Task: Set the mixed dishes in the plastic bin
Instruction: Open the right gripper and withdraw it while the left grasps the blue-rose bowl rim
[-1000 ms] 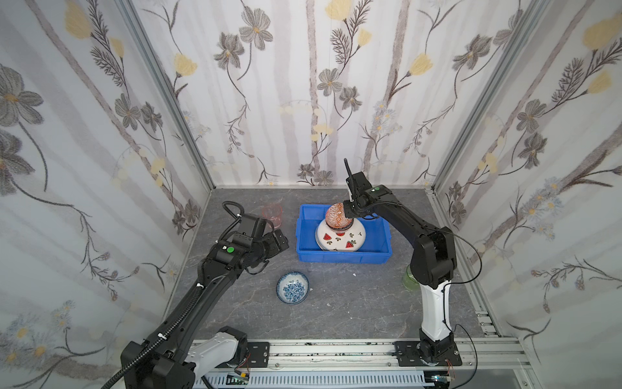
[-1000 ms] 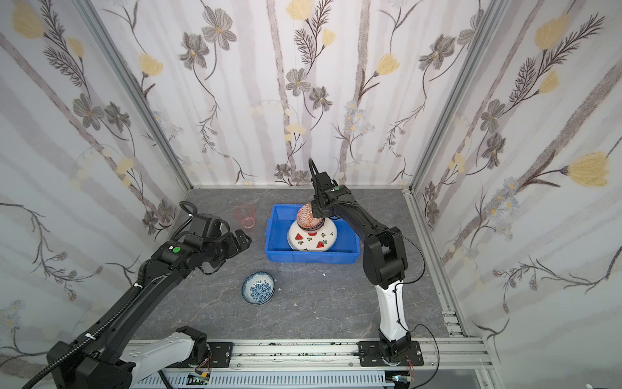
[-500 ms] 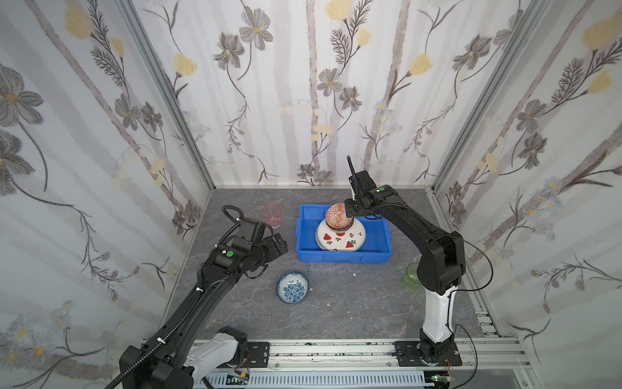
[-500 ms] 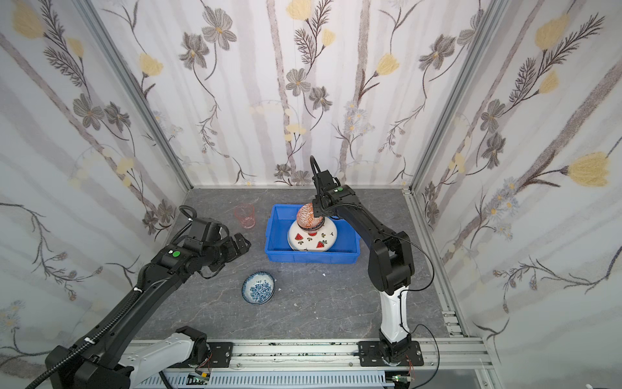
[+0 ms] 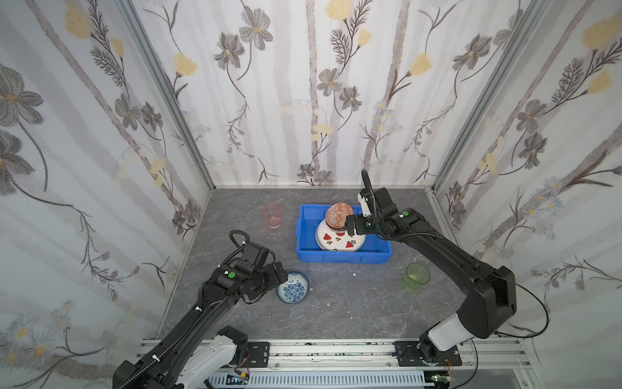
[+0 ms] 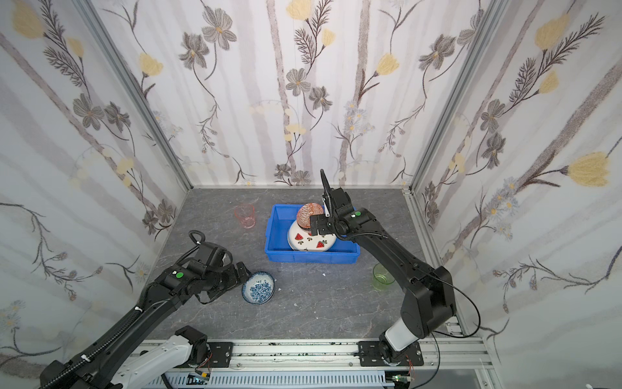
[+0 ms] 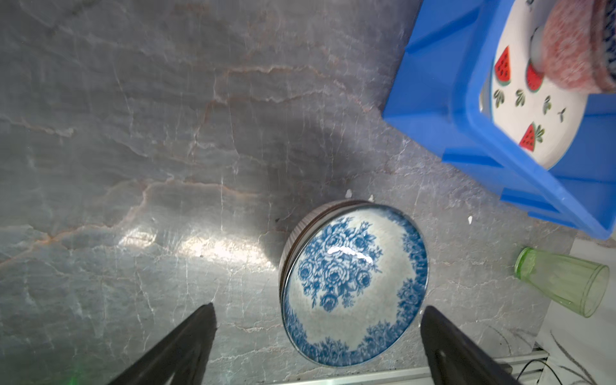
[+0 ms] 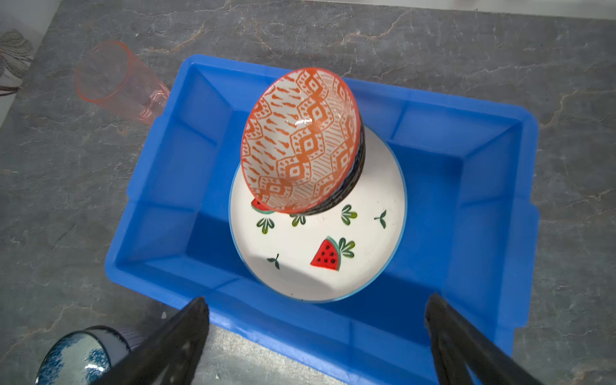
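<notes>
Grey stone table [image 7: 133,133]: the right fingers [image 5: 350,225] have just sprung open, leaving the orange bowl [image 8: 300,140] tilted on the stack inside the blue bin [image 8: 430,130]. Left fingers [image 5: 282,273], open, now flank the blue-and-white bowl [image 7: 353,276].

The bright blue plastic bin [image 5: 343,257] holds a white plate [image 5: 340,241] painted with watermelon slices. On the plate's far half an orange-patterned bowl [image 8: 300,140] sits tilted, nested in a dark bowl [image 8: 359,160] of which only the rim edge shows. Outside the bin, a blue-and-white flowered bowl [image 5: 293,288] rests mouth-up off its front left corner, a translucent pink cup [image 5: 272,215] stands upright near its back left corner, and a translucent green cup [image 5: 417,277] stands upright off its front right corner.
</notes>
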Tool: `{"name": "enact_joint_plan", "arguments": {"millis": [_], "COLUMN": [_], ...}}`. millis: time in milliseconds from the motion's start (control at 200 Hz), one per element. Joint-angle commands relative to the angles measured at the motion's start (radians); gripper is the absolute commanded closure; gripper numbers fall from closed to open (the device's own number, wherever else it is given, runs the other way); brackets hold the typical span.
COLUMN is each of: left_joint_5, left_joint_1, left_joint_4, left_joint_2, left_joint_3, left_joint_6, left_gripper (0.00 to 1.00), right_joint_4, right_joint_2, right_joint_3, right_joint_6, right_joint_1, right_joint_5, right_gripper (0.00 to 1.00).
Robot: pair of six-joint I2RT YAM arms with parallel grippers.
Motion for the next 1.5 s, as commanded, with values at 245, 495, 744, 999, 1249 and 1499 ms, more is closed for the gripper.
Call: {"name": "enact_joint_plan", "arguments": {"millis": [245, 495, 744, 999, 1249, 1499], "left_joint_5": [-0.047, -0.059, -0.063, -0.059, -0.057, -0.059], "left_joint_1": [-0.103, -0.116, -0.118, -0.119, -0.119, -0.118], "left_joint_4": [-0.015, -0.009, 0.004, 0.024, 0.04, 0.05], "left_joint_2": [-0.009, 0.019, 0.058, 0.083, 0.11, 0.129], "left_joint_3": [-0.036, -0.047, -0.054, -0.054, -0.057, -0.06], "left_joint_6": [-0.132, -0.133, -0.124, -0.115, -0.111, -0.107], "left_gripper": [0.31, 0.49, 0.6, 0.65, 0.72, 0.78], "right_joint_4": [0.13, 0.166, 0.179, 0.185, 0.196, 0.2], "right_joint_2": [-0.176, -0.219, -0.228, -0.219, -0.202, -0.187], "right_joint_3": [-0.192, -0.267, -0.29, -0.297, -0.297, -0.291], "right_joint_6": [0.046, 0.046, 0.047, 0.047, 0.048, 0.044], "right_joint_1": [-0.002, -0.007, -0.009, -0.012, -0.015, -0.019], "right_joint_5": [-0.107, -0.157, -0.17, -0.174, -0.18, -0.185], "right_gripper": [0.0, 0.0, 0.0, 0.01, 0.01, 0.02]}}
